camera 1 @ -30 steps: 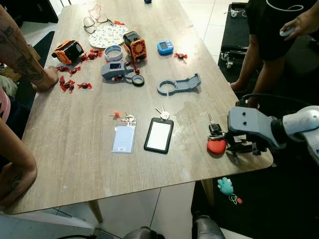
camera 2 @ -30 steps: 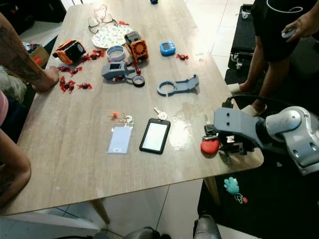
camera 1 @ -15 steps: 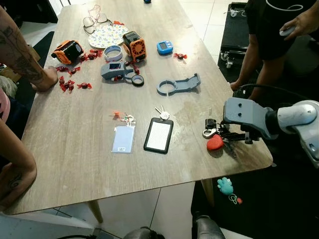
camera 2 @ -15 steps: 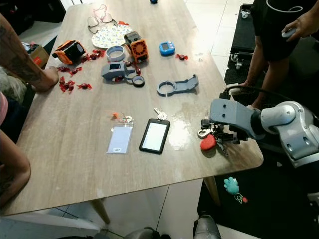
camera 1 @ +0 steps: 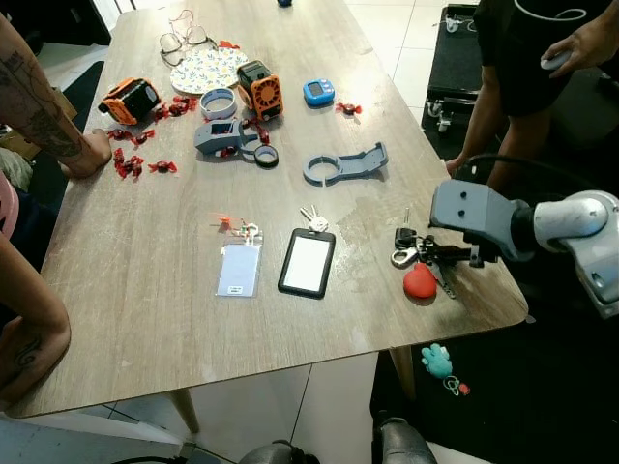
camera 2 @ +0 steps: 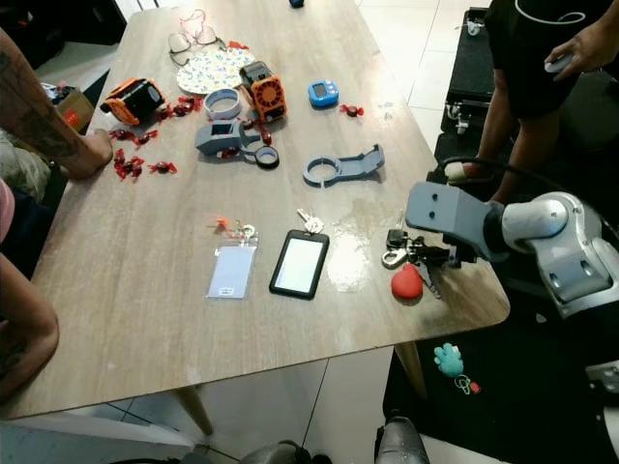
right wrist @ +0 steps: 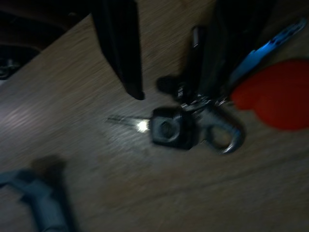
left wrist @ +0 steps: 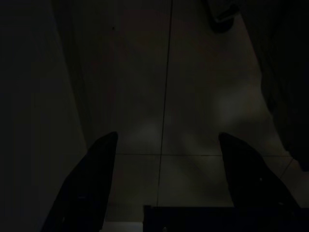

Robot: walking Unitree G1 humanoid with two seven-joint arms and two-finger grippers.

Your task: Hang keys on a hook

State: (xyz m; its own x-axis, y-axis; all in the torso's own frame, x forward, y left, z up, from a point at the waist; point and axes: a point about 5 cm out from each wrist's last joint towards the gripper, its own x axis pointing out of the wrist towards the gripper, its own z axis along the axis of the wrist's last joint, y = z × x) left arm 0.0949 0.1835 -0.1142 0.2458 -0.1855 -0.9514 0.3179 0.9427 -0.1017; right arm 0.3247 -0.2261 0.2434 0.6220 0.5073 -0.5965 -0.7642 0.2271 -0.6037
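A key bunch (camera 1: 406, 246) with a black key head, a silver carabiner and a red heart tag (camera 1: 420, 281) lies flat near the table's right edge. My right gripper (camera 1: 437, 254) hovers low over it, open. In the right wrist view one black finger (right wrist: 118, 48) stands on bare wood, and the other finger (right wrist: 227, 43) lies across the key ring (right wrist: 219, 137) beside the red tag (right wrist: 273, 99). A grey-blue hook-shaped holder (camera 1: 345, 164) lies further up the table. My left gripper (left wrist: 166, 179) hangs open over dark floor tiles.
A black card holder (camera 1: 308, 262), small keys (camera 1: 313, 220) and a clear badge (camera 1: 239, 269) lie mid-table. Gadgets, tape rolls and red sweets crowd the far left. A person's arms (camera 1: 48, 106) rest at the left edge. Another person (camera 1: 522, 58) stands at the right. A teal toy (camera 1: 437, 361) lies on the floor.
My right gripper has moved from the table's near edge at the red tag further in over the key ring. The black key head has slid slightly left.
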